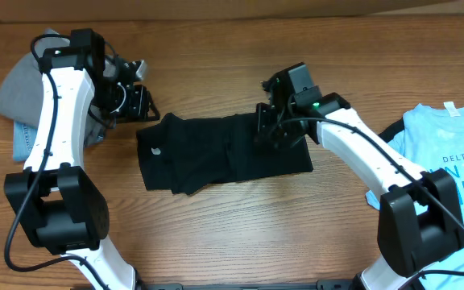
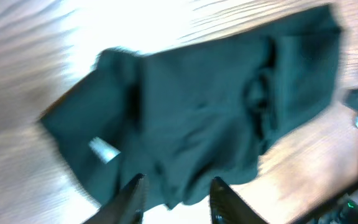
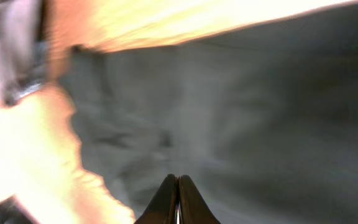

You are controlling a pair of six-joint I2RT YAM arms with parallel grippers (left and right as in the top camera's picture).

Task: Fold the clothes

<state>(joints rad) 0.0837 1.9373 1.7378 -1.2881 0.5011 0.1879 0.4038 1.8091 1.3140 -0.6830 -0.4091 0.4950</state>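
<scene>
- Right gripper (image 3: 178,185): fingers pressed together tip to tip, with no cloth seen between them. The wrist view is blurred, so I cannot tell whether the tips touch the fabric.
- Directly under and ahead of it is dark fabric, the black T-shirt (image 3: 241,106). In the overhead view the right gripper (image 1: 269,129) sits over the shirt's right end, near the upper edge.
- Left gripper (image 2: 178,182): fingers partly open with nothing between them, and the shirt lies in front of them.
- In the overhead view the left gripper (image 1: 135,101) is just off the shirt's upper left corner, over bare wood.
- The black T-shirt (image 1: 224,153) lies flat at the table's centre, gathered into a rough rectangle with visible creases. Its long side runs left to right.
- A small white logo (image 1: 155,151) shows near the shirt's left end.
- A grey garment (image 1: 16,93) is bunched at the far left, partly under the left arm.
- A light blue T-shirt (image 1: 445,149) with printed lettering lies at the right edge, well apart from the black one.
- All of this rests on a wooden table (image 1: 240,238).
</scene>
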